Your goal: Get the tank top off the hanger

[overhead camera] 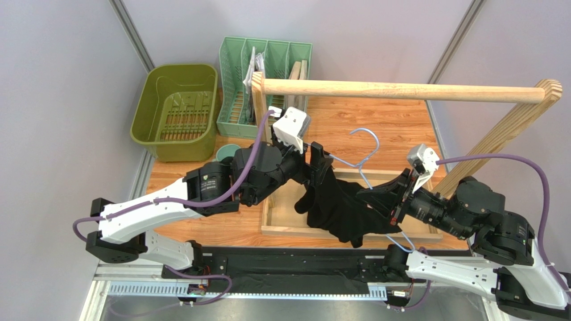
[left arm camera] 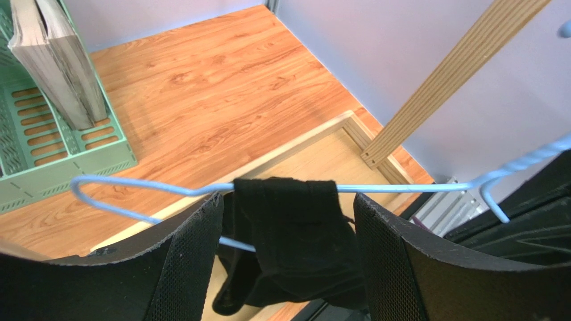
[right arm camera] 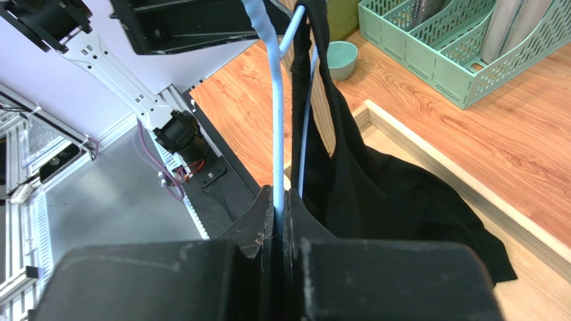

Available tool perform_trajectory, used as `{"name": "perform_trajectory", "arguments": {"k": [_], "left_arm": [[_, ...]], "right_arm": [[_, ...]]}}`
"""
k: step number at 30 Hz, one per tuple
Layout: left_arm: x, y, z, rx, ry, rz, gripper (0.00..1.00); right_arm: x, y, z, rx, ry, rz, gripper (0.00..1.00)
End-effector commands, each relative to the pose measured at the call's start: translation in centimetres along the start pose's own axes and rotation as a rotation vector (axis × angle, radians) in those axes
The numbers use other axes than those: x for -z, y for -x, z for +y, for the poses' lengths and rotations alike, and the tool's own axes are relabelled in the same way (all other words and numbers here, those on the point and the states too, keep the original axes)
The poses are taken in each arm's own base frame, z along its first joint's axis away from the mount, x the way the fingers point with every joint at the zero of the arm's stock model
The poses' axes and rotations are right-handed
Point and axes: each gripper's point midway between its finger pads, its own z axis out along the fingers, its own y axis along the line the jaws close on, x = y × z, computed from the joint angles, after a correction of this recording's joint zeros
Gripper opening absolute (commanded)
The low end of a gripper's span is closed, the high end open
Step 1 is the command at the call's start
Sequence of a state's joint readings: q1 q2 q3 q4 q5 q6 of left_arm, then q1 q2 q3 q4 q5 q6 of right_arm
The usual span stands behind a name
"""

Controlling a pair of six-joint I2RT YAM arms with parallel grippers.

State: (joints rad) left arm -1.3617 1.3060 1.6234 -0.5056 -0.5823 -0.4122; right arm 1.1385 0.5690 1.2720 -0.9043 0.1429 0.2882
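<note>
The light-blue wire hanger (overhead camera: 364, 142) is held in the air over the wooden tray, off the rail. The black tank top (overhead camera: 343, 207) hangs from it, bunched, its lower part drooping over the tray. My right gripper (overhead camera: 381, 199) is shut on the hanger's wire (right arm camera: 277, 134), with the tank top (right arm camera: 395, 200) hanging just beside it. My left gripper (overhead camera: 318, 162) is open at the hanger's far end. In the left wrist view its fingers (left arm camera: 191, 257) straddle one strap of the tank top (left arm camera: 288, 227), which is draped over the wire (left arm camera: 402, 188), without pinching it.
A thick wooden rail (overhead camera: 402, 90) on a slanted frame spans the back. A shallow wooden tray (overhead camera: 281, 217) lies below the garment. An olive basin (overhead camera: 175, 110), a green file rack (overhead camera: 268, 70) and a teal cup (overhead camera: 228, 152) stand at the back left.
</note>
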Motion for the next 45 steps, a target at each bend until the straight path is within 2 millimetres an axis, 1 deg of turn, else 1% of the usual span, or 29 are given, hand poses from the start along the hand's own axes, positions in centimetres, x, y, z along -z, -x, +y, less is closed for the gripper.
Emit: {"name": "perform_trajectory", "arguments": {"k": [1, 5, 8, 9, 11, 13, 14, 15, 17, 18, 19, 21, 22, 23, 27, 30, 31, 32, 33, 34, 35, 36, 38, 39, 42, 45], "left_arm": [[-0.3, 1.2, -0.1, 0.033, 0.036, -0.031, 0.76], [-0.8, 0.7, -0.4, 0.031, 0.038, -0.010, 0.71], [-0.9, 0.3, -0.4, 0.033, 0.041, -0.001, 0.70], [-0.9, 0.3, -0.4, 0.033, 0.044, -0.002, 0.63], [-0.9, 0.3, -0.3, 0.034, 0.048, 0.000, 0.58], [-0.8, 0.3, -0.2, 0.033, 0.049, 0.002, 0.49], [-0.7, 0.3, -0.2, 0.032, 0.049, 0.003, 0.44], [-0.8, 0.2, -0.1, 0.028, 0.051, 0.007, 0.35], [-0.6, 0.0, 0.1, 0.023, 0.057, 0.018, 0.29], [-0.5, 0.0, 0.2, 0.022, 0.062, 0.021, 0.20], [-0.4, 0.0, 0.3, 0.023, 0.064, 0.023, 0.16], [-0.2, -0.3, 0.8, 0.022, 0.085, 0.036, 0.12], [-0.1, -0.3, 0.9, 0.021, 0.091, 0.037, 0.11], [0.2, -0.3, 1.4, 0.016, 0.107, 0.040, 0.11], [1.1, 0.2, 2.6, 0.014, 0.145, 0.028, 0.10], [1.7, 0.7, 3.6, 0.011, 0.183, 0.009, 0.07], [1.9, 0.8, 3.9, 0.011, 0.190, 0.006, 0.06], [1.9, 0.9, 4.1, 0.007, 0.201, 0.003, 0.05], [1.9, 1.0, 4.2, 0.009, 0.206, 0.000, 0.05], [1.9, 0.8, 4.4, 0.003, 0.215, 0.005, 0.05], [1.8, 0.8, 4.5, -0.001, 0.219, 0.007, 0.05], [1.8, 0.8, 4.6, 0.000, 0.227, 0.006, 0.05], [1.9, 0.7, 5.1, -0.002, 0.247, 0.011, 0.05], [1.9, 0.6, 5.3, -0.004, 0.259, 0.011, 0.05], [1.9, 0.5, 6.2, -0.015, 0.295, 0.014, 0.05], [1.6, 0.0, 6.1, -0.015, 0.279, 0.032, 0.01]], "right_arm": [[0.7, 1.3, 0.9, -0.026, 0.046, -0.060, 0.00], [0.9, 1.2, 0.8, -0.028, 0.050, -0.065, 0.00], [0.9, 1.1, 0.9, -0.033, 0.055, -0.062, 0.00], [1.0, 1.0, 0.9, -0.031, 0.058, -0.061, 0.00], [1.0, 0.9, 0.9, -0.032, 0.058, -0.059, 0.00], [1.3, 0.7, 0.6, -0.032, 0.047, -0.056, 0.00], [1.3, 0.5, 0.5, -0.030, 0.043, -0.053, 0.00], [1.6, 0.3, 0.3, -0.029, 0.035, -0.051, 0.00], [2.0, 0.0, -0.1, -0.024, 0.026, -0.046, 0.00], [2.3, -0.3, -0.3, -0.021, 0.019, -0.037, 0.00], [2.7, -0.5, -0.4, -0.018, 0.020, -0.039, 0.00], [3.4, -1.2, -0.7, -0.010, 0.020, -0.023, 0.00], [4.0, -1.4, -0.7, -0.008, 0.029, -0.030, 0.00], [4.2, -1.8, -0.8, -0.005, 0.033, -0.022, 0.00], [5.7, -4.1, -1.2, -0.004, 0.050, 0.018, 0.00], [7.0, -4.8, -0.9, -0.012, 0.095, 0.010, 0.00], [7.4, -4.7, -0.8, -0.012, 0.107, -0.004, 0.00], [8.3, -4.6, -0.4, -0.015, 0.146, -0.030, 0.00], [8.8, -4.1, -0.2, -0.015, 0.161, -0.065, 0.00], [9.4, -3.9, 0.6, -0.011, 0.217, -0.079, 0.00], [10.5, -3.6, 1.3, -0.005, 0.272, -0.115, 0.00], [11.1, -3.1, 1.6, 0.001, 0.297, -0.146, 0.00], [12.1, -2.9, 1.9, 0.008, 0.325, -0.164, 0.00], [12.9, -2.5, 2.0, 0.012, 0.334, -0.186, 0.00], [13.9, -2.5, 1.9, 0.019, 0.341, -0.194, 0.00], [14.2, -1.9, 1.4, 0.005, 0.314, -0.227, 0.00]]}}
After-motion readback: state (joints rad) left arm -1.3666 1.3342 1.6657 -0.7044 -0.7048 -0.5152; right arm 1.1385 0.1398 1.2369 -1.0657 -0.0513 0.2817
